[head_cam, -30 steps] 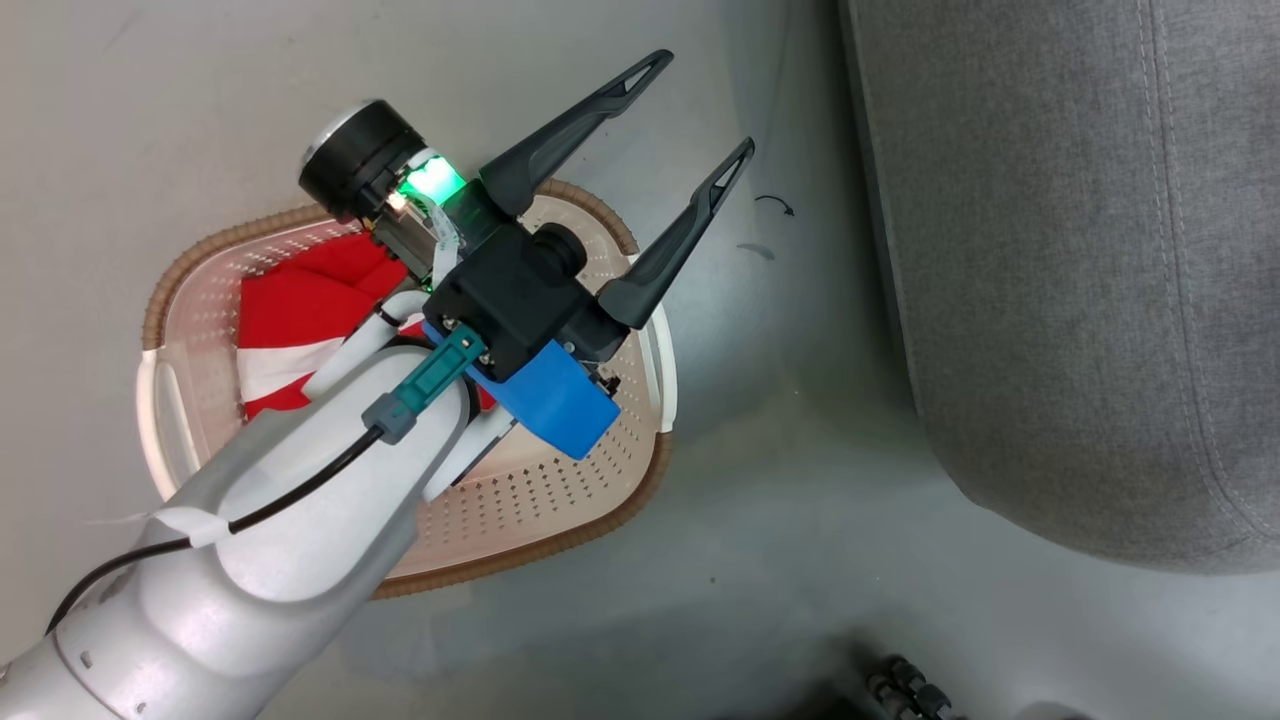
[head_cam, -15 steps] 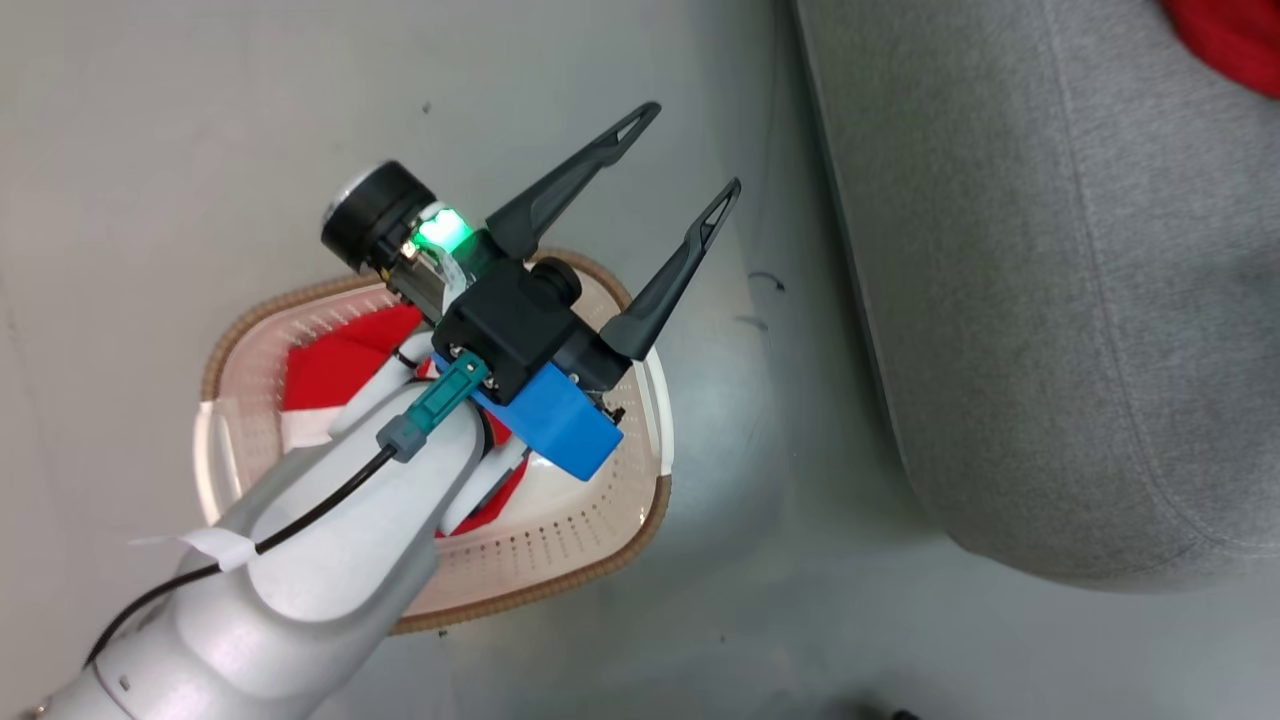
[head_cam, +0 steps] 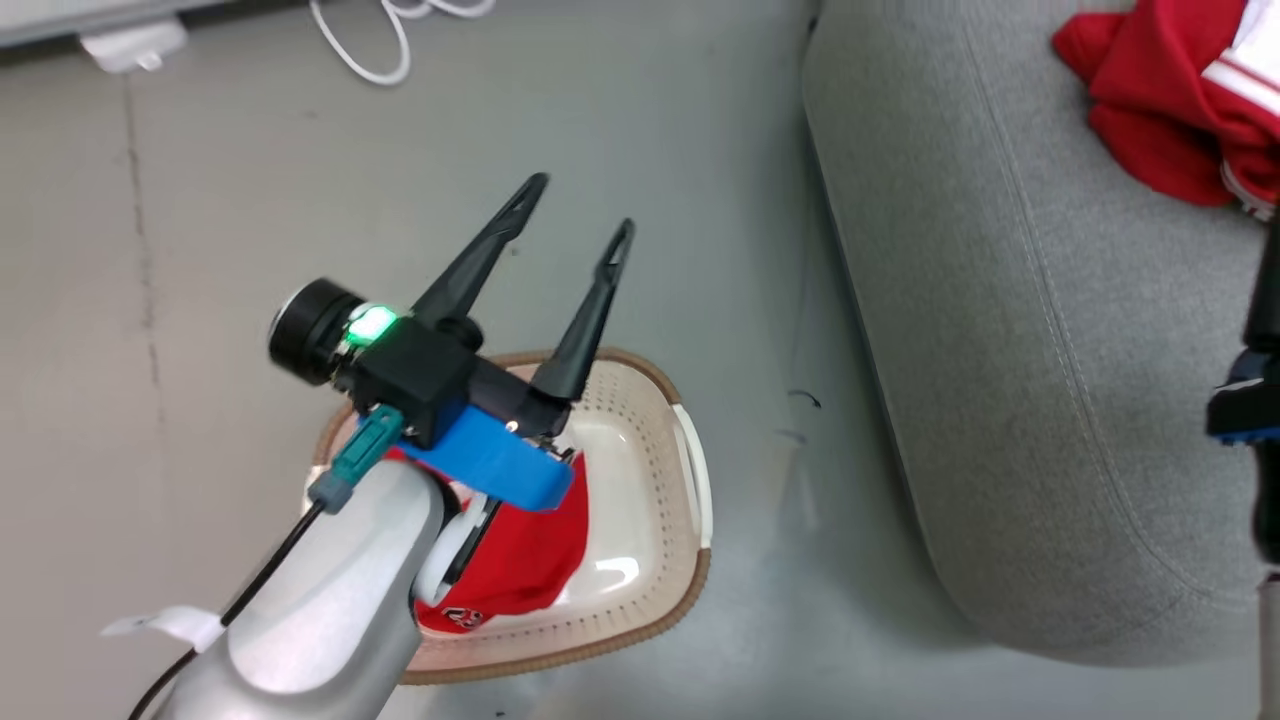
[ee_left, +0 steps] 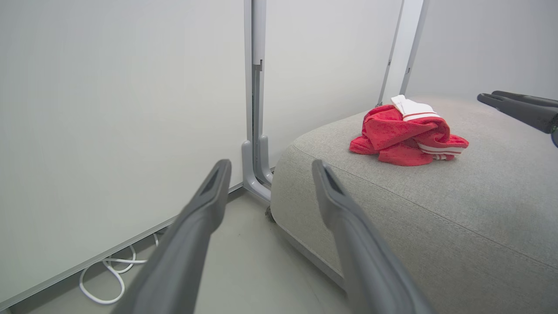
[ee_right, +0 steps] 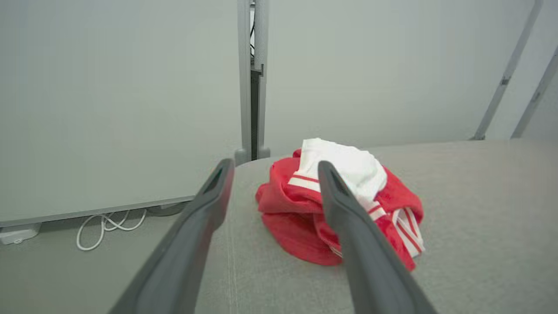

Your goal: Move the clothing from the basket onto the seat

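Note:
The cream basket (head_cam: 692,470) stands on the floor left of the grey seat (head_cam: 1000,350). A red jersey (head_cam: 530,555) lies inside it, partly hidden by my left arm, with a bit of black-and-white print at its near edge. My left gripper (head_cam: 580,207) hovers above the basket's far rim, open and empty, its fingers pointing toward the wall (ee_left: 271,168). A second red garment with white striped trim (head_cam: 1170,110) (ee_left: 405,135) lies crumpled on the seat. My right gripper (ee_right: 275,168) is open just short of that garment, holding nothing; its dark body (head_cam: 1255,390) shows at the right edge.
A white cable (head_cam: 400,40) and a white adapter (head_cam: 130,45) lie on the floor by the wall. A grey metal post (ee_left: 255,109) stands at the seat's far corner. Bare grey floor (head_cam: 780,300) runs between basket and seat.
The head camera has tilted up, bringing the seat garment, the cable and the right arm into view. My left gripper has swung left over the basket's far rim and stays open.

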Available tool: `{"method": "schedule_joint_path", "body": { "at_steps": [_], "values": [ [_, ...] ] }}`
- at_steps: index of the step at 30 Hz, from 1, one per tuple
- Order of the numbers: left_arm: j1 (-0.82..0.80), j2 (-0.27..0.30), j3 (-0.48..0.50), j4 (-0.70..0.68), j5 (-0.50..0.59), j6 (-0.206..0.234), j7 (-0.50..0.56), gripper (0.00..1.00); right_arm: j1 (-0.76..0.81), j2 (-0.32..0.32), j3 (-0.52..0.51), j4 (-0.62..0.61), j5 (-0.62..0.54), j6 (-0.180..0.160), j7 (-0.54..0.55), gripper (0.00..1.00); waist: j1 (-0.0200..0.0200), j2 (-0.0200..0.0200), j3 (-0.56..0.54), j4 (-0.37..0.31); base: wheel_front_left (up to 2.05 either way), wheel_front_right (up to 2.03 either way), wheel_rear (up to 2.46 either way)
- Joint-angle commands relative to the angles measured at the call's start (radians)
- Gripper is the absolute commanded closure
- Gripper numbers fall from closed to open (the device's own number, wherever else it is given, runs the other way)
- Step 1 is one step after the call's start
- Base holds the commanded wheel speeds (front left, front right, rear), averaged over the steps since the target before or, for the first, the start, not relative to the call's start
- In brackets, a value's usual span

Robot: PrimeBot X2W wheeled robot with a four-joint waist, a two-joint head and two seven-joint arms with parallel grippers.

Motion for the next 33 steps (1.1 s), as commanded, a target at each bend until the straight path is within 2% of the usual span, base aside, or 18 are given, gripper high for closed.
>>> {"method": "schedule_joint_path", "body": {
  "at_steps": [1,6,15,27,33],
  "values": [
    [0.028,-0.005,0.020,-0.005,0.009,0.005,-0.005,0.00,0.028,0.010,0.012,-0.022,0.001,0.000,-0.003,0.00,0.0001,0.0000,-0.046,0.034,0.00,0.00,0.00],
    [0.108,-0.031,0.125,-0.017,0.028,0.005,-0.005,0.00,0.079,0.043,0.077,-0.100,-0.006,0.000,-0.003,0.00,0.0001,0.0000,-0.100,0.078,0.00,0.00,0.00],
    [0.228,-0.096,0.300,-0.039,0.085,-0.031,-0.005,0.00,0.136,0.082,0.182,-0.164,-0.007,0.000,-0.003,0.00,0.0001,0.0000,-0.178,0.150,0.00,0.00,0.00],
    [0.379,-0.160,0.499,-0.050,0.163,-0.077,-0.005,0.00,0.233,0.143,0.203,-0.215,-0.068,0.000,-0.003,0.00,0.0001,0.0000,-0.266,0.182,0.00,0.00,0.00],
    [0.433,-0.184,0.560,-0.050,0.187,-0.092,-0.005,0.00,0.293,0.165,0.202,-0.228,-0.086,0.000,-0.003,0.00,0.0001,0.0000,-0.301,0.182,0.00,0.00,0.00]
  ]
}}
